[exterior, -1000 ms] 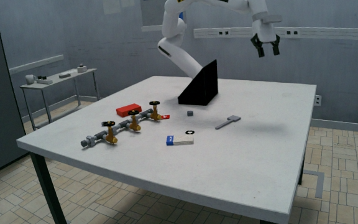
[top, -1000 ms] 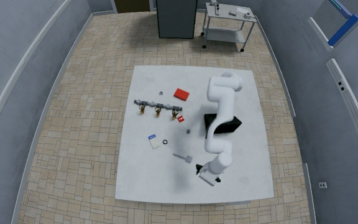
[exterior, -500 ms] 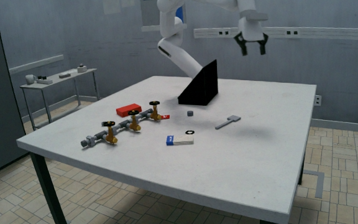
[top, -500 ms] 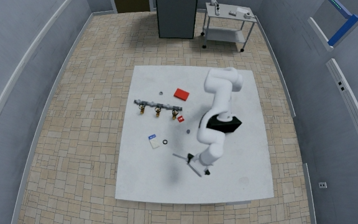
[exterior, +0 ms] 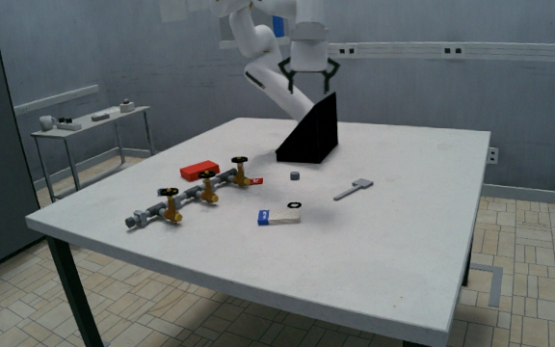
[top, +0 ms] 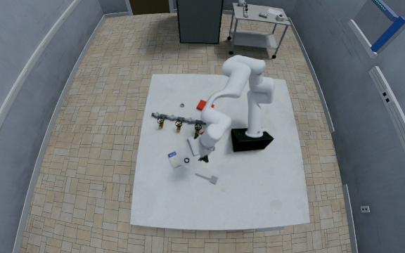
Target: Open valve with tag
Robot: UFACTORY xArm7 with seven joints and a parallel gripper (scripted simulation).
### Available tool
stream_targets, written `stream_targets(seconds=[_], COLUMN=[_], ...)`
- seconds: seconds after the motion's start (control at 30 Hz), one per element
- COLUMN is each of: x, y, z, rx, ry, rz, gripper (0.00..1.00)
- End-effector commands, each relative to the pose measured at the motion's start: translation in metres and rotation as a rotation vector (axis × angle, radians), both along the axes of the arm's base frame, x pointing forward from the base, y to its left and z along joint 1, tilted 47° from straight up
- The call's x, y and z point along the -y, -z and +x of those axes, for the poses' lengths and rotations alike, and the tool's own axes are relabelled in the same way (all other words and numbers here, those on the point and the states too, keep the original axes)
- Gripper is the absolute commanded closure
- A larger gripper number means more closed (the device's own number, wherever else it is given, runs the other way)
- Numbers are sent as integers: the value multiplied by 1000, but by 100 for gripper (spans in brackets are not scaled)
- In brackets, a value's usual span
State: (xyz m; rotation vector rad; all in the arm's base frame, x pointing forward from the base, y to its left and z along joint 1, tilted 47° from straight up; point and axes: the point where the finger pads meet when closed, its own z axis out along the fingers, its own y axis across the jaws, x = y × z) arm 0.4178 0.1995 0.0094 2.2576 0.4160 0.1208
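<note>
A grey pipe lies on the white table with three brass valves, each with a black handwheel: one at the near end, one in the middle, one at the far end. A small red tag lies beside the far valve. In the overhead view the pipe lies left of the arm, which partly hides the tag. My gripper is open and empty, high above the table, well apart from the valves. In the overhead view the gripper points down.
A red block lies behind the pipe. A white box with a blue end, a black ring, a small grey cylinder and a grey paddle-shaped tool lie on the table. The black robot base stands at the back.
</note>
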Motion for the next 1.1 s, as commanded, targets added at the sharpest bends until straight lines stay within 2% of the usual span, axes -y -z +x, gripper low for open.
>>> stream_targets(seconds=[0.0,0.2,0.27,0.33,0.4,0.5,0.6,1.07], x=[52,135,135,177,192,221,229,229], y=[-42,-77,-77,-86,-88,-89,-88,-88], z=[4,-16,-16,-36,-46,-70,-77,-77], rx=[58,107,107,119,120,117,115,115], ry=[85,253,253,344,379,453,472,473], rz=[4,10,10,21,26,41,45,45], gripper=[0,0,0,0,0,0,0,0])
